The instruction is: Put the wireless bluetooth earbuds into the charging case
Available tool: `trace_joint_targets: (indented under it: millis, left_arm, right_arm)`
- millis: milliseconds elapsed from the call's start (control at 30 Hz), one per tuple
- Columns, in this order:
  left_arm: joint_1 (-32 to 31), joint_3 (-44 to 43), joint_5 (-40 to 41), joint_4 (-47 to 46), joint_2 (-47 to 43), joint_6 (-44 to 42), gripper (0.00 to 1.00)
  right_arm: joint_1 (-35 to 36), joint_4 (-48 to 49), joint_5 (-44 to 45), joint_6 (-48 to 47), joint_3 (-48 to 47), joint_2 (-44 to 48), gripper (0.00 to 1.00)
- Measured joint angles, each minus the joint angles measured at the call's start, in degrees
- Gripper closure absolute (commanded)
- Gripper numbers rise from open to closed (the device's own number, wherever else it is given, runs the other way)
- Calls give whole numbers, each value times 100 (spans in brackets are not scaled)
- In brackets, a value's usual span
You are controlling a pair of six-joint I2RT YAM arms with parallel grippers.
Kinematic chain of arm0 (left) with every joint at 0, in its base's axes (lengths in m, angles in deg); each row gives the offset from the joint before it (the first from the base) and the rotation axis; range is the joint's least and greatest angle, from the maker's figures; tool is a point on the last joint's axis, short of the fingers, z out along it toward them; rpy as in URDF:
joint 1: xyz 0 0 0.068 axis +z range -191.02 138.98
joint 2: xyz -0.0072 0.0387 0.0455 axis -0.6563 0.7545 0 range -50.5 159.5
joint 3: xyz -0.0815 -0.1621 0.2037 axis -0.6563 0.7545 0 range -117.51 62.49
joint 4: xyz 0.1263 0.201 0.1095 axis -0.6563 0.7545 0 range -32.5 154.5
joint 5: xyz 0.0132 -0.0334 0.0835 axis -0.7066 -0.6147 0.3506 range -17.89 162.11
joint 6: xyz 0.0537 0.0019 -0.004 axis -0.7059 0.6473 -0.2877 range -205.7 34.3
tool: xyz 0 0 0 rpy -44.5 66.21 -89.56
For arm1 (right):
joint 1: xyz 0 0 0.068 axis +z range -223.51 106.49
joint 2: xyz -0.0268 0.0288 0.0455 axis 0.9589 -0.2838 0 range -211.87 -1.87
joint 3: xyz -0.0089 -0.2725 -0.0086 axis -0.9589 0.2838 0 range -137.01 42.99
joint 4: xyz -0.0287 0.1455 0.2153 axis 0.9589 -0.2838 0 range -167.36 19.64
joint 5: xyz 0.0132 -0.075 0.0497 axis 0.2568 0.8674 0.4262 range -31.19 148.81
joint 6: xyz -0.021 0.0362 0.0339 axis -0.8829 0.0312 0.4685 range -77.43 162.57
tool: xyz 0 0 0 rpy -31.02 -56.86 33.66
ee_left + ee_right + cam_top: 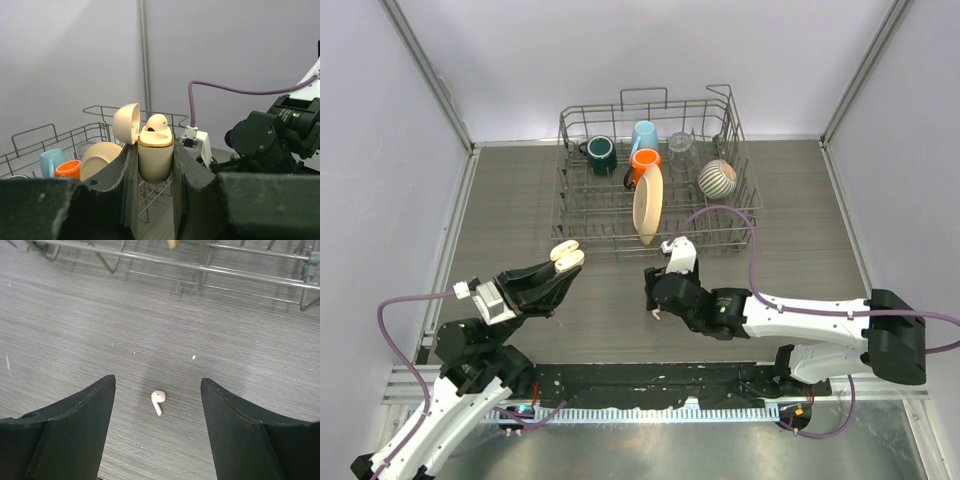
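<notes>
Cream case (155,160) sits clamped in the left fingers (120,195), one earbud (157,122) seated; right fingers (75,435) spread wide, second earbud (158,401) between them on the surface (75,330), ungrasped.

Case (155,165): lower body visible between left hand (155,150) fingers (126,180), rim and lid show too. Seated bud (157,122) blocks the far rim, can't tell if the second slot is filled. Blue mug (50,162) and orange cup (67,169) partly hidden by the same fingers. Right wrist view: rack (250,271) cut by top edge, plate (172,244) just a sliver. Loose bud (157,401): in top view a speck at the right hand (157,381), too small to read.
</notes>
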State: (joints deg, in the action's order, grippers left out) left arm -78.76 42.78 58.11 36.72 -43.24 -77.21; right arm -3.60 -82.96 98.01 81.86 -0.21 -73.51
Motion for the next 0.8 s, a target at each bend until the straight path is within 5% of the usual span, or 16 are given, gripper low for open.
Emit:
trace_joint_targets:
  millis: [800]
  left_arm:
    - [0,-157,-9,9,20,0,100]
  right_arm:
    - [0,-560,-1231,-269,-509,-1349,44]
